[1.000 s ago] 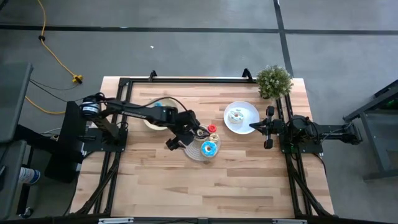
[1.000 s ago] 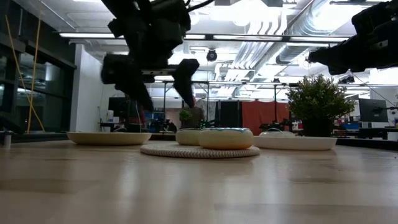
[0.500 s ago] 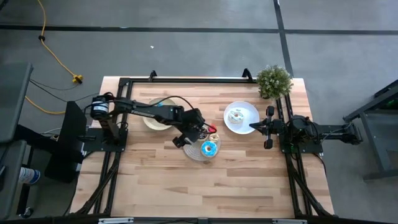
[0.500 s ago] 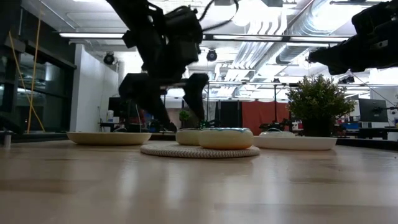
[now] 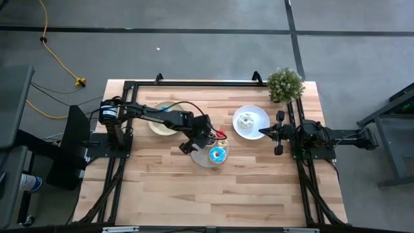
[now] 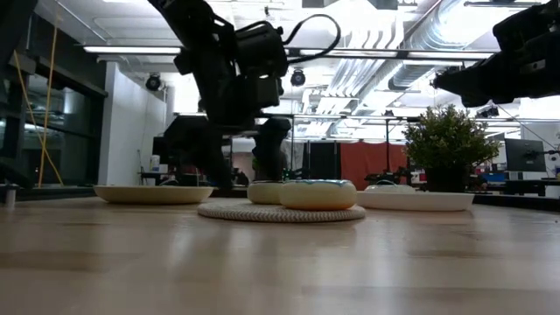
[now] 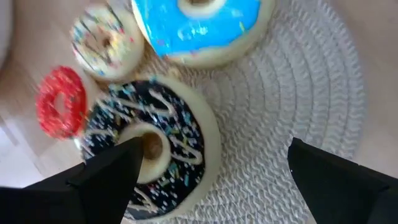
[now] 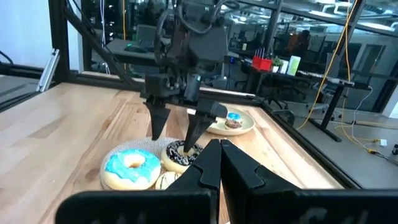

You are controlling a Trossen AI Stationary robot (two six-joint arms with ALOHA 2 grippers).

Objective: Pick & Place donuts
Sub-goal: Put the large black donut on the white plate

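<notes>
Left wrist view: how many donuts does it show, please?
4. The blue donut and the chocolate donut lie on the woven mat; the white sprinkled donut sits at the mat's edge; the red donut lies beside it. More may lie outside this view.

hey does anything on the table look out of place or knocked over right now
Nothing looks spilled or tipped. One small oddity: the red donut lies off the woven mat, beside the chocolate donut that the open left gripper has one finger over.
</notes>
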